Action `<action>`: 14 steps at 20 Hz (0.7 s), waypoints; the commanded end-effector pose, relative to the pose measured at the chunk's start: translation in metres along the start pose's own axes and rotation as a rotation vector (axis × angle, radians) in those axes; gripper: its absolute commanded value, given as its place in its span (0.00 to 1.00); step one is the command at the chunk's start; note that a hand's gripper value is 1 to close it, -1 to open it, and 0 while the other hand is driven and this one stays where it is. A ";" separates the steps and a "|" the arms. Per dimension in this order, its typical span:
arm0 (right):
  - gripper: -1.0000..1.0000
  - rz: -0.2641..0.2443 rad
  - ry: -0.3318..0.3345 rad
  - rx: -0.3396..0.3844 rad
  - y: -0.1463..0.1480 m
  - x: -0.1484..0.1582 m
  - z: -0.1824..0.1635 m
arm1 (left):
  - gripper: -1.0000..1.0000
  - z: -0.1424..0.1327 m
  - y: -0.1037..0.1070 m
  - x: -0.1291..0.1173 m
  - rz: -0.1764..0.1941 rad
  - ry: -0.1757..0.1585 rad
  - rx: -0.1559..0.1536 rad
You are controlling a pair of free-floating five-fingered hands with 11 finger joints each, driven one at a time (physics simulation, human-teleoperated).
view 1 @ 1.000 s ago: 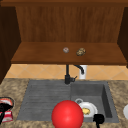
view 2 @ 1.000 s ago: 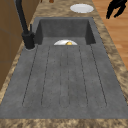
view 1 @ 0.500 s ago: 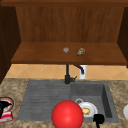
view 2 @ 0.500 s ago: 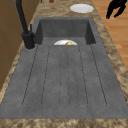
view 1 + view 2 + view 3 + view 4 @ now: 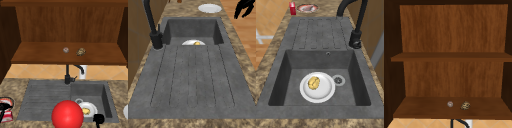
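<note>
Front view puts your right hand (image 5: 98, 119) at the sink's near edge, and whether it is spread or curled you cannot tell. Just beyond it a white plate (image 5: 92, 108) lies flat in the basin (image 5: 106, 100), carrying a yellow lump (image 5: 86, 111). The plate is probably stiff, slick and breakable, so take it by the rim and keep it level. Your left hand (image 5: 3, 108) hovers by a red-rimmed dish (image 5: 8, 101).

Front camera faces the sink (image 5: 87, 92); both side cameras look along it; upper camera faces the shelves (image 5: 451, 110).
</note>
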 end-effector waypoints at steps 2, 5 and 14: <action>0.50 0.000 0.000 0.000 0.000 0.000 0.000 | 0.00 0.013 -0.008 -0.012 0.118 -0.038 0.027; 0.50 0.000 0.000 0.000 0.000 0.000 0.000 | 0.00 0.019 -0.003 -0.028 0.172 -0.028 0.042; 0.50 0.000 0.000 0.000 0.000 0.000 0.000 | 0.00 0.030 0.016 -0.053 0.278 -0.011 0.057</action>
